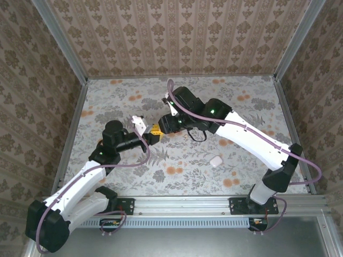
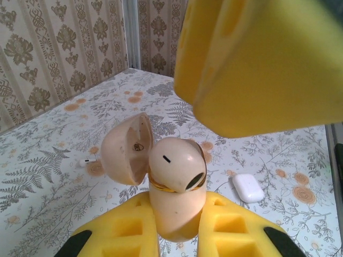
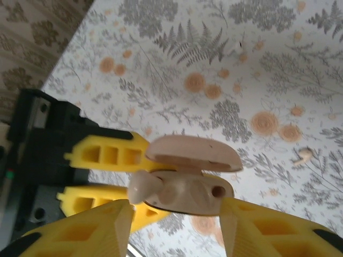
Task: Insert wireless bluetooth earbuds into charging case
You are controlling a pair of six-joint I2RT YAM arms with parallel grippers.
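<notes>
Left wrist view: the left claw [image 2: 179,231] clamps the open charging case [image 2: 177,179], its lid swung to ten o'clock, while the right claw [image 3: 176,206] stands open above it. One earbud [image 2: 86,160] lies on the table [image 2: 53,184] at nine o'clock of the case, not yet inserted. One pocket looks dark and empty; the other I cannot judge.

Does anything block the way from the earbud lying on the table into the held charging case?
Nothing visible does. The charging case has its lid swung open and its free socket exposed; the loose earbud lies apart on the table.
</notes>
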